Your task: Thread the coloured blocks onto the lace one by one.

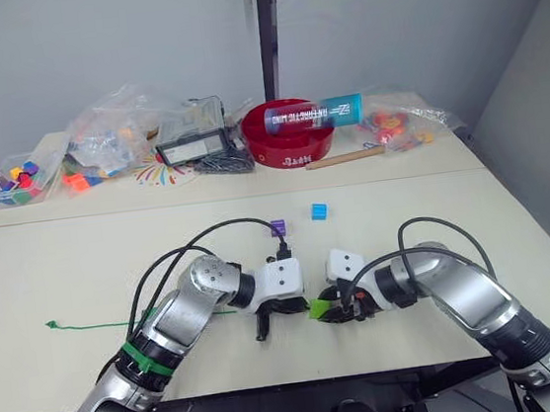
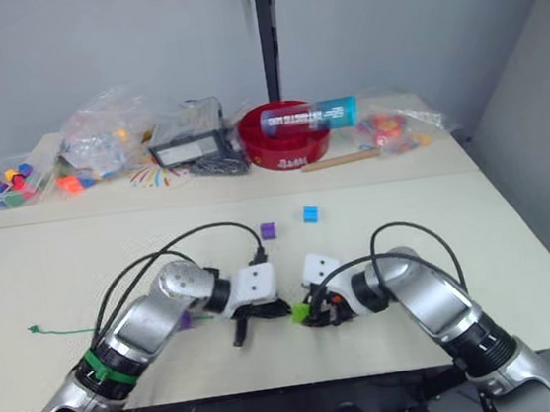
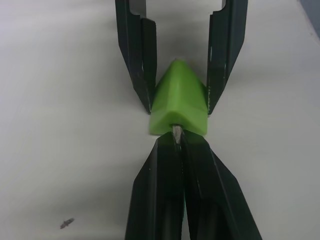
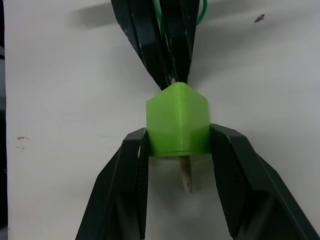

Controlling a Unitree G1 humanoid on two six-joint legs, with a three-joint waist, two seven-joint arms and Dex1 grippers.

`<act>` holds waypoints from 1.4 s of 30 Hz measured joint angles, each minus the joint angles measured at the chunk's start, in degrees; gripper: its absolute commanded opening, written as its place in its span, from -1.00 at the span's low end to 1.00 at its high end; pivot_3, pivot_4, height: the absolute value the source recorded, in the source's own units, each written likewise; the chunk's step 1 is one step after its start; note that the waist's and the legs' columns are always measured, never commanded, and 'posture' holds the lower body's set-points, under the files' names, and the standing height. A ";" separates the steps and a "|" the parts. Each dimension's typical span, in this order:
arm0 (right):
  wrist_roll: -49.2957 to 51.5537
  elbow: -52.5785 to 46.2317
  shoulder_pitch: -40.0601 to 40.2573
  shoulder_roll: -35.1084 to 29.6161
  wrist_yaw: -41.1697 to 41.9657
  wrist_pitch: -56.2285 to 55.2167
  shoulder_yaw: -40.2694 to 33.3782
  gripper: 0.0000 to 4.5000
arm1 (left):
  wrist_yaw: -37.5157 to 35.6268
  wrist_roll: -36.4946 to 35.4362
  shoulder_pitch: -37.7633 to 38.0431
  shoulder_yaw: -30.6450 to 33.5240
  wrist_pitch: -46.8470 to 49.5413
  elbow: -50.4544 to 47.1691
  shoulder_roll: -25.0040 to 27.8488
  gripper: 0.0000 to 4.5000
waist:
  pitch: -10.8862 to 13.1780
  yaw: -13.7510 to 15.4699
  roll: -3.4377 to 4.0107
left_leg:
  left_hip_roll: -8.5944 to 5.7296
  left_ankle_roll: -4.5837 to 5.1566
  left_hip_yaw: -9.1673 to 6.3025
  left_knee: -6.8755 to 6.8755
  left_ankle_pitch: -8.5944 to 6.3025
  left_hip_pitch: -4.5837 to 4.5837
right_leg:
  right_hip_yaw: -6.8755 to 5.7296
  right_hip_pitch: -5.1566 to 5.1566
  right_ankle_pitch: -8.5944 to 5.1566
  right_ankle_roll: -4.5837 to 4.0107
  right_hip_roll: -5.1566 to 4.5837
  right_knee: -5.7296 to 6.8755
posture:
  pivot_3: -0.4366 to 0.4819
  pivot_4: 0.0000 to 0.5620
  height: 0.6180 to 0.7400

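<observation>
While pinched in the right tool [image 4: 178,145], smooth light green triangular block, pale stiff lace tip [image 4: 186,175] through it, left tool [image 3: 176,140] closed on lace.

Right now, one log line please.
left gripper: shut on lace tip | right gripper: shut on light green block | tip through block

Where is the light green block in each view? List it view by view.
Left eye: light green block between the two hands, near the table's front edge.
Right eye: same spot.
Left wrist: centre.
Right wrist: centre.
Shared landmark: the lace's pale tip passing through the block.
</observation>
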 measured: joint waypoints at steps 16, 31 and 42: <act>0.13 -0.08 0.01 0.58 -1.34 0.51 0.16 -0.42 | -2.55 -6.43 0.78 6.36 -0.84 -2.64 2.29 0.27 | -0.02 -0.25 -0.02 | 0.03 0.02 -0.02 0.19 -0.01 -0.03 | 0.00 0.01 0.01 0.03 0.03 0.04 | -0.05 -0.47 0.85; 0.28 -0.06 -0.20 -0.23 -0.91 0.16 0.44 -0.42 | -3.69 -6.43 3.09 6.75 -9.22 10.32 2.85 0.27 | -0.02 -0.01 -0.02 | 0.03 0.03 -0.01 0.18 -0.02 -0.06 | -0.01 -0.01 0.01 0.02 0.03 0.00 | -0.05 -0.47 0.85; 0.65 -0.38 -0.09 -0.40 -1.07 0.39 0.43 -0.42 | -4.70 -6.11 3.09 6.48 -9.87 10.71 3.47 -0.98 | -0.02 0.03 -0.02 | 0.02 0.03 -0.02 0.18 -0.02 -0.06 | -0.01 0.00 0.01 0.03 0.02 0.00 | -0.05 -0.47 0.85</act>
